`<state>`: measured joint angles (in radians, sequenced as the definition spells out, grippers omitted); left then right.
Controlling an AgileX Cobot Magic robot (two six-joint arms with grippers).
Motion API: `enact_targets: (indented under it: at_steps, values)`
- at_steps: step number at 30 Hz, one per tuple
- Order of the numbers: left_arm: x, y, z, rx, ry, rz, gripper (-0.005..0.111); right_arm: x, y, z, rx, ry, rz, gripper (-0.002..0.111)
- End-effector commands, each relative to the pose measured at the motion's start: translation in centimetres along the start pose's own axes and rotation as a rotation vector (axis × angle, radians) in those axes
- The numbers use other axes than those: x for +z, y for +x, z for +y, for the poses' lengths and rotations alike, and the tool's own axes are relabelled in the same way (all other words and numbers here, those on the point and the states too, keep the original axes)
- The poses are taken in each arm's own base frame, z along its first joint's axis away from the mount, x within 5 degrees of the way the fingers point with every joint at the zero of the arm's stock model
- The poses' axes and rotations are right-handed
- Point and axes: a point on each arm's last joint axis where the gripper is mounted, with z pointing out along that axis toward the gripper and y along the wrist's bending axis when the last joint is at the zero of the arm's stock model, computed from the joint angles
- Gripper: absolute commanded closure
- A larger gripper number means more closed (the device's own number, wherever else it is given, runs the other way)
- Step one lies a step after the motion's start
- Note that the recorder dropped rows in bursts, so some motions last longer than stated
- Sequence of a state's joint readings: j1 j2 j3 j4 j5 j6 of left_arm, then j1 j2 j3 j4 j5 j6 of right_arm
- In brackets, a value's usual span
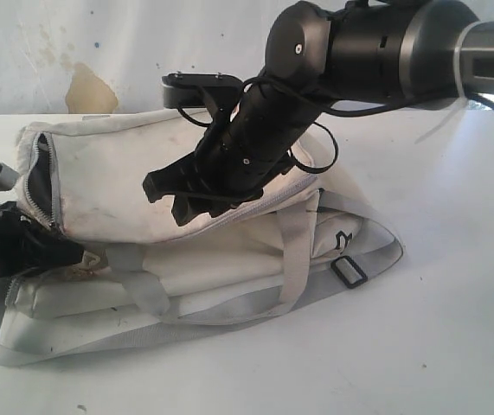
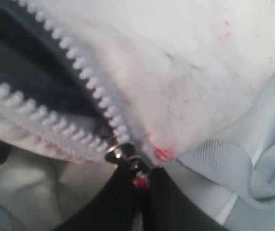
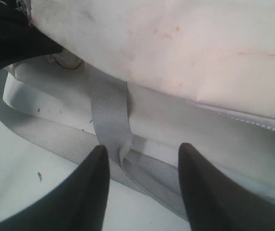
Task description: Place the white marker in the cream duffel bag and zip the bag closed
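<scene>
The white table (image 1: 454, 328) carries the cream duffel bag (image 1: 125, 173), lying flat, its zipper gaping at the left end. The right gripper (image 1: 173, 194) hovers over the bag's middle, fingers well apart. The left gripper (image 2: 139, 171) is pinched tight on the zipper pull (image 2: 120, 153).

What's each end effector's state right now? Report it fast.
Left end effector: closed on the zipper pull.
Right end effector: open, holding nothing.

Cream duffel bag (image 1: 125, 164) on white table (image 1: 454, 328)
</scene>
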<state>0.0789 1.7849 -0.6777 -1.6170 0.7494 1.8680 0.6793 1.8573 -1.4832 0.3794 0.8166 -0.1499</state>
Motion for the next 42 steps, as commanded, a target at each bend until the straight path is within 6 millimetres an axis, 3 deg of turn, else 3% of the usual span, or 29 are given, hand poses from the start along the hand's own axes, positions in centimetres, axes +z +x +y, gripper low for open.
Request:
enact_targets:
  at_steps: [1, 11, 18, 26, 33, 39, 42]
  values:
    - [-1.1, -1.4, -0.1, -0.156, 0.026, 0.074, 0.107, -0.2, -0.3, -0.3, -0.061, 0.022, -0.020, 0.066]
    - [-4.3, -4.0, -1.6, -0.422, 0.265, 0.351, 0.107, 0.8, -1.2, -0.2, -0.344, 0.009, -0.124, 0.066]
    - [-5.1, -4.8, -1.3, -0.579, 0.215, 0.343, 0.107, 2.5, -1.2, 0.3, -0.484, -0.086, -0.142, 0.066]
    - [-5.3, -4.2, -0.9, -0.623, 0.148, 0.423, 0.107, 3.1, -1.4, 3.5, -0.937, -0.203, -0.298, 0.065]
    - [-5.3, -4.5, -1.1, -0.642, 0.168, 0.394, 0.107, 5.6, -0.7, 5.7, -0.989, -0.191, -0.299, 0.065]
    - [-5.1, -5.2, -1.3, -0.687, 0.210, 0.332, 0.107, 7.7, -0.9, 5.5, -0.974, -0.099, -0.322, 0.065]
    - [-5.1, -5.4, -1.3, -0.716, 0.216, 0.319, 0.107, 7.8, -1.2, 5.5, -0.971, -0.054, -0.347, 0.059]
